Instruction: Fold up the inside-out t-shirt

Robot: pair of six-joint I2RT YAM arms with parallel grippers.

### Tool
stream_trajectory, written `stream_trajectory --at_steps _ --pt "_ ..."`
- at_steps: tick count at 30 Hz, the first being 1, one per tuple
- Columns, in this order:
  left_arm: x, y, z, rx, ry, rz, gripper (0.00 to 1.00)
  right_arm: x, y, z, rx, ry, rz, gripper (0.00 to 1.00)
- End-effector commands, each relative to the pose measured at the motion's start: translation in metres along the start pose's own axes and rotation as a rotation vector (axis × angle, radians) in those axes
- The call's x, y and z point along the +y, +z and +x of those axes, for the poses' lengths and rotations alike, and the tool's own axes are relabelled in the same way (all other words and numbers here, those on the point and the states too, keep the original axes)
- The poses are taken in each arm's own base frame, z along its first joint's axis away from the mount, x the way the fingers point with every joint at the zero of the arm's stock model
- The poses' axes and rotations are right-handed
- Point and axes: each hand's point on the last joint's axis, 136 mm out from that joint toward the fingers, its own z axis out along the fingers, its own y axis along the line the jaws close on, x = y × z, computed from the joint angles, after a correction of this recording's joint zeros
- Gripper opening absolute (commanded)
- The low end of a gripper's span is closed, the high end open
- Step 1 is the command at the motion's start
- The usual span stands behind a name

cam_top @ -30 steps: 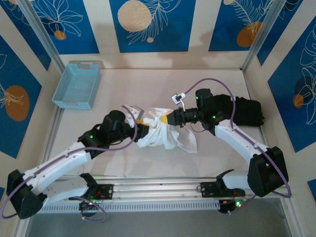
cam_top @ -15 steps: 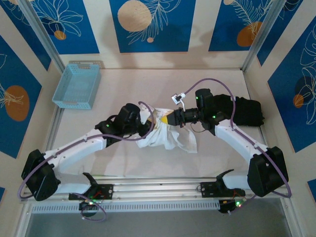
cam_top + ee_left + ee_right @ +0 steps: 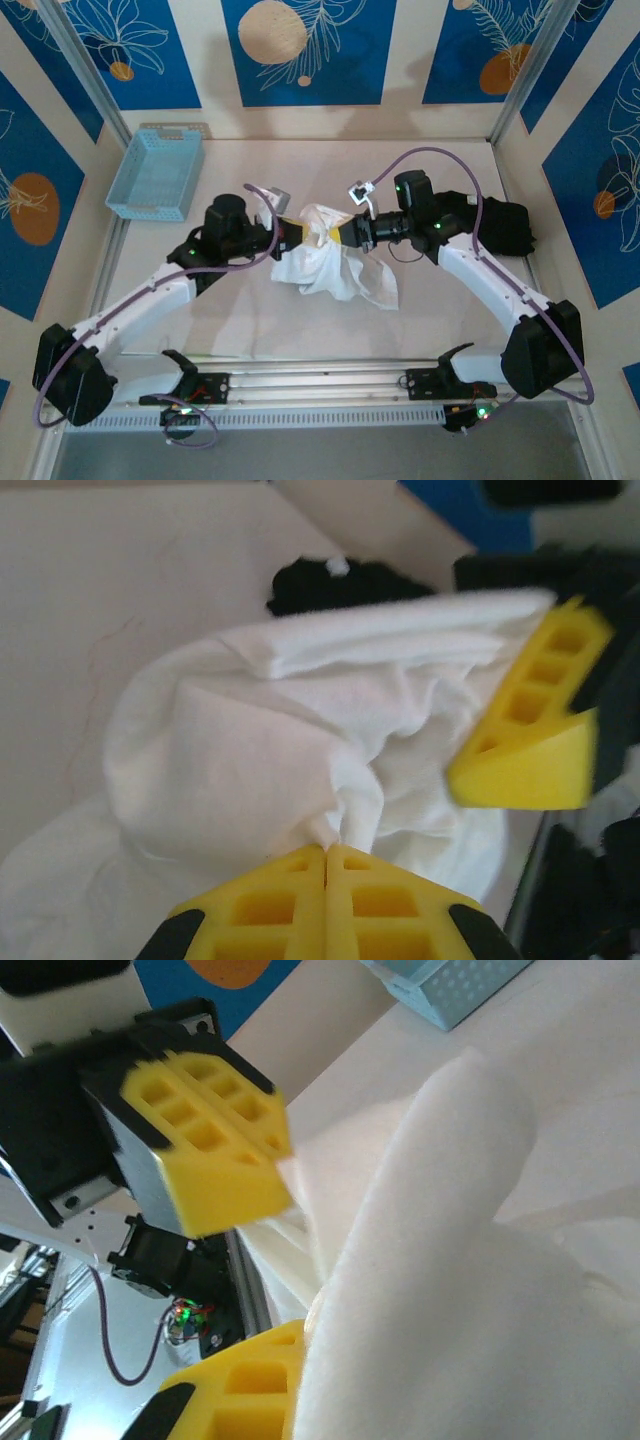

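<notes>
**While left end effector [image 3: 291, 232] and right end effector [image 3: 336, 232] each clamp it, t-shirt [image 3: 330, 268] bunches between them**

Its lower folds drape onto the table [image 3: 300, 170] toward the near edge. Open table surrounds it; a basket [image 3: 155, 172] sits far left, and a black garment [image 3: 506, 228] lies at the right edge.

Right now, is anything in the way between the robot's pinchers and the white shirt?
No, nothing visible is. The left gripper and the right gripper are both pinched shut on the bunched t-shirt, one at each side of it.
</notes>
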Motion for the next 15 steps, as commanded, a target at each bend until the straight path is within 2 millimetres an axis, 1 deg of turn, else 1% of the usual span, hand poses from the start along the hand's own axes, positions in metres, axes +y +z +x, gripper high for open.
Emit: stream_trajectory --at_steps 1,3,4,6,7,9,10,11,13,14,15 --pt "-0.021 -0.022 -0.022 -0.110 -0.097 0.162 0.00 0.006 -0.009 -0.017 -0.022 -0.087 0.053 0.00" --pt "-0.024 -0.035 -0.031 -0.180 -0.139 0.204 0.00 -0.010 -0.013 -0.027 -0.041 -0.083 0.166 0.00" --pt "-0.027 -0.041 -0.036 -0.215 -0.152 0.226 0.00 -0.021 -0.015 -0.031 -0.046 -0.069 0.248 0.00" --pt "-0.035 -0.050 -0.044 -0.271 -0.151 0.264 0.00 -0.048 -0.020 -0.033 -0.038 -0.013 0.417 0.00" --pt "-0.039 -0.054 -0.047 -0.292 -0.148 0.276 0.00 -0.062 -0.023 -0.031 -0.022 0.022 0.509 0.04" --pt "-0.041 -0.059 -0.051 -0.317 -0.140 0.275 0.00 -0.078 -0.028 -0.027 0.016 0.061 0.632 0.13" --pt "-0.040 -0.060 -0.051 -0.319 -0.137 0.264 0.00 -0.080 -0.031 -0.024 0.037 0.057 0.678 0.19" --pt "-0.039 -0.060 -0.050 -0.315 -0.136 0.249 0.00 -0.079 -0.034 -0.024 0.044 0.038 0.707 0.24" --pt "-0.036 -0.059 -0.048 -0.304 -0.131 0.227 0.00 -0.063 -0.036 -0.026 0.038 -0.067 0.717 0.36" --pt "-0.035 -0.058 -0.047 -0.298 -0.131 0.222 0.00 -0.056 -0.036 -0.028 0.027 -0.111 0.716 0.40" --pt "-0.034 -0.056 -0.046 -0.291 -0.133 0.217 0.00 -0.045 -0.036 -0.028 0.011 -0.185 0.708 0.44"
